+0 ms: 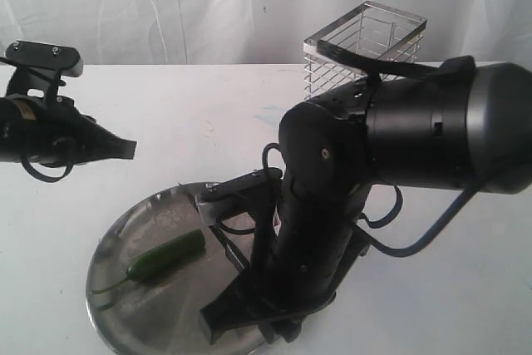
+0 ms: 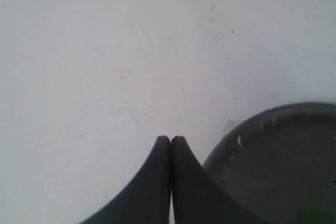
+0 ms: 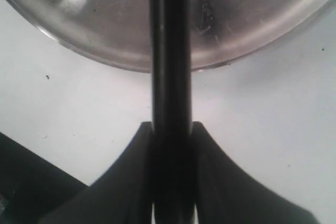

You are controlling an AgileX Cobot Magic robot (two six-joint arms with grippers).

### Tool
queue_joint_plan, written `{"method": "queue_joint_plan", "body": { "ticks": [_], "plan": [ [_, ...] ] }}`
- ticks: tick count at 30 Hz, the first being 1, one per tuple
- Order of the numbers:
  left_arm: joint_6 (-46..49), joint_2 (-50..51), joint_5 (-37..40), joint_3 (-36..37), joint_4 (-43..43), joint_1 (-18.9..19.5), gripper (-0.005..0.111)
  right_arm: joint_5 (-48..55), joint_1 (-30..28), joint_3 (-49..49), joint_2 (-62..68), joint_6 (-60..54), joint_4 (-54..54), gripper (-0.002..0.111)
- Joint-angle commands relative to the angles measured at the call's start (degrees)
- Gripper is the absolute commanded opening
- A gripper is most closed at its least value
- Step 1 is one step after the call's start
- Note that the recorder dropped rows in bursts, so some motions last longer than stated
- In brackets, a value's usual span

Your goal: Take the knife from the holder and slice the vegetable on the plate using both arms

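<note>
- The vegetable (image 1: 170, 255), a glossy green chili, lies whole on the left half of the plate (image 1: 125, 234) in the exterior view, with its stem towards the near-left rim.
- The right gripper (image 3: 171, 127) hangs low at the plate's near-right side, apart from the chili and not touching it.
- Its fingers (image 3: 131, 182) are clamped on the dark shaft of the knife (image 3: 170, 51), which reaches out from the fingertips across the rim and over the steel.
- The left gripper (image 2: 170, 139) is off the plate's far-left edge, above the white table (image 1: 208, 114) and apart from the chili; its fingertips are pressed together with nothing between them.
- The holder (image 1: 357, 47) stands upright at the back, behind the right arm, well apart from the plate.
</note>
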Motion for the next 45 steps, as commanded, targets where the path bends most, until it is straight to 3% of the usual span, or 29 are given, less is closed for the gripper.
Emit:
{"method": "queue_joint_plan", "body": {
  "ticks": [1,5,14,22,24,26,28,30,37,41,45],
  "plan": [
    [-2.55,-2.20,2.33,0.40,-0.83,-0.08,0.000,-1.87,-0.19,-0.33,-0.10,-0.71,-0.68,0.000],
    [-2.09,-3.34,11.51,0.40,-0.83,-0.08,0.000,-6.02,-0.19,-0.25,-0.10,-0.71,-0.47,0.000],
    [1.62,-3.41,24.42,0.40,-0.72,-0.08,0.000,-10.70,-0.19,3.85,-0.10,-0.71,-0.30,0.000],
    [1.62,-3.41,30.24,0.40,-1.83,-0.08,0.000,-14.08,-0.19,7.12,-0.10,-1.44,-0.25,0.000],
    [4.99,-3.41,31.24,0.40,-7.09,-0.08,0.000,-13.50,-0.19,7.12,-0.50,-3.85,2.54,0.000],
    [19.25,-3.41,31.09,0.40,-19.23,-0.08,0.000,-11.94,-0.19,7.01,-0.86,-6.36,3.62,0.000],
    [38.73,-3.41,30.27,0.40,-39.78,-0.08,0.000,-9.78,-0.19,7.01,-1.29,-7.05,3.99,0.000],
    [51.46,-3.41,30.15,0.40,-49.79,-0.08,0.000,-8.13,-0.19,7.01,-1.29,-8.05,3.89,0.000],
    [62.50,1.05,22.25,-0.32,-66.48,-0.08,0.000,-6.55,-0.19,4.01,-0.89,-8.05,4.99,0.000],
    [72.81,5.32,30.96,-5.88,-72.41,-0.08,0.000,-0.77,-0.19,-0.83,3.65,-7.12,4.91,0.000],
    [75.89,8.10,31.25,-7.08,-72.41,-0.08,0.000,-1.25,-0.19,-2.65,6.26,-0.66,2.24,0.000]
  ]
}}
